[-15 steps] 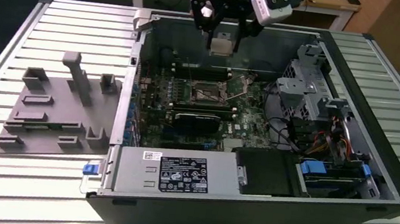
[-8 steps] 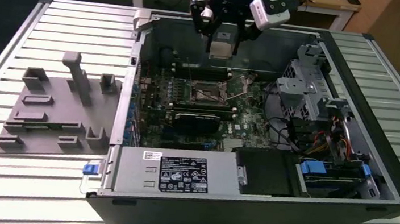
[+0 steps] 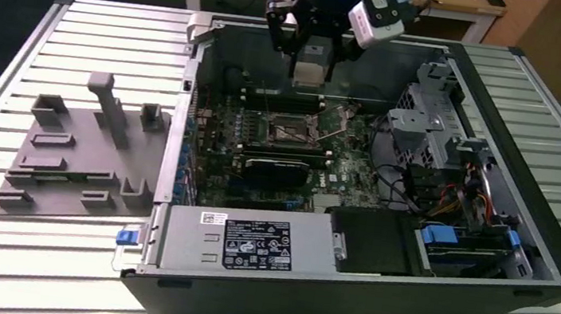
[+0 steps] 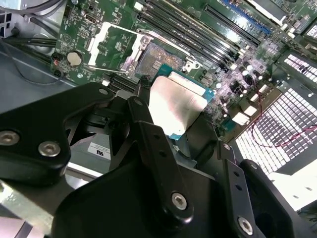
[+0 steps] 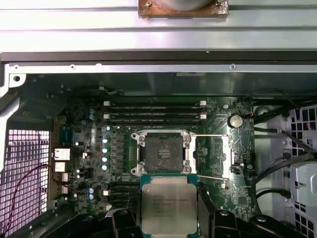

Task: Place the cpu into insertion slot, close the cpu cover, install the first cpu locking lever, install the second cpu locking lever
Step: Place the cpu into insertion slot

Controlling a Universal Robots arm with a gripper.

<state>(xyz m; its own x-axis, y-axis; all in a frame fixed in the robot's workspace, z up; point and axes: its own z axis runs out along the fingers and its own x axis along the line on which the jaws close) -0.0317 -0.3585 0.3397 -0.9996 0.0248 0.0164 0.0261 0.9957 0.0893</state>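
Observation:
My gripper (image 3: 312, 58) hangs over the far side of the open computer case, shut on the cpu (image 3: 310, 71), a flat silver-grey square chip. In both wrist views the cpu (image 5: 168, 208) (image 4: 176, 106) sits between the black fingers (image 4: 148, 134), held above the motherboard and short of the insertion slot (image 5: 162, 151) (image 4: 158, 55). The slot is bare, its contact field exposed. The cpu cover (image 4: 132, 52), a silvery frame, is swung open to one side of the slot. Two thin locking levers (image 5: 210, 135) stick out on that side, unlatched.
The case (image 3: 556, 263) lies on a slatted metal table (image 3: 113, 32). Memory slots (image 5: 153, 111) run beyond the socket. A black card (image 3: 279, 165), a power supply (image 3: 248, 241) and a drive cage with cables (image 3: 444, 129) crowd the case. A grey fixture tray (image 3: 77, 156) lies on the exterior view's left.

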